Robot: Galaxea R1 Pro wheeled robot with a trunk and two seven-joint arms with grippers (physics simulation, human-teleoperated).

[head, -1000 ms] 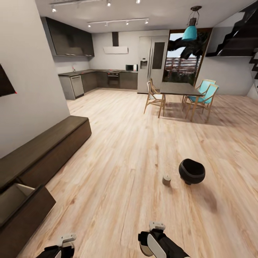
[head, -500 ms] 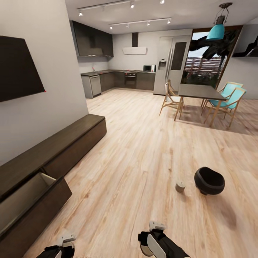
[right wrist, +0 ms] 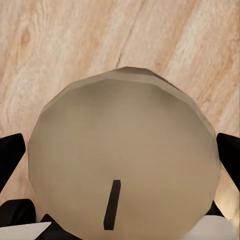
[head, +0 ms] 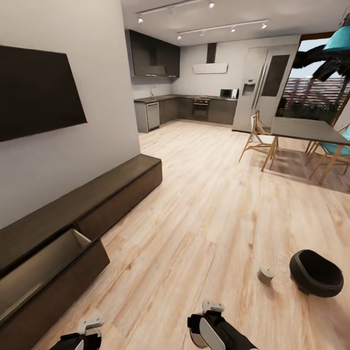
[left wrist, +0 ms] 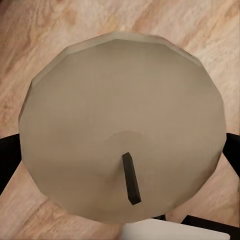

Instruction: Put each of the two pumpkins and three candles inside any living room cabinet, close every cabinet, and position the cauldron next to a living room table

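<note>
Since the earlier head pictures the camera has been swung leftward: the cabinet [head: 87, 209] and the wall screen [head: 39, 92] are now shown more fully, while the cauldron [head: 316, 273] and the loose candle [head: 265, 275] have been carried toward the lower right; these things themselves are not judged to have moved.

In the head view, the cabinet's near drawer [head: 43, 272] is seen pulled open beside the wall. The left gripper [head: 86, 329] and right gripper [head: 210, 316] are cut off at the lower edge.

In the left wrist view, a candle [left wrist: 122, 125] with a dark wick is held between the dark fingers [left wrist: 9, 155], over plank floor.

In the right wrist view, a second candle [right wrist: 125, 155] is likewise clamped between the fingers [right wrist: 11, 155].

The carrying step is judged to be in hand; next, an approach to the open drawer and a release of both candles inside is called for. The drawer's contents cannot be made out.
</note>
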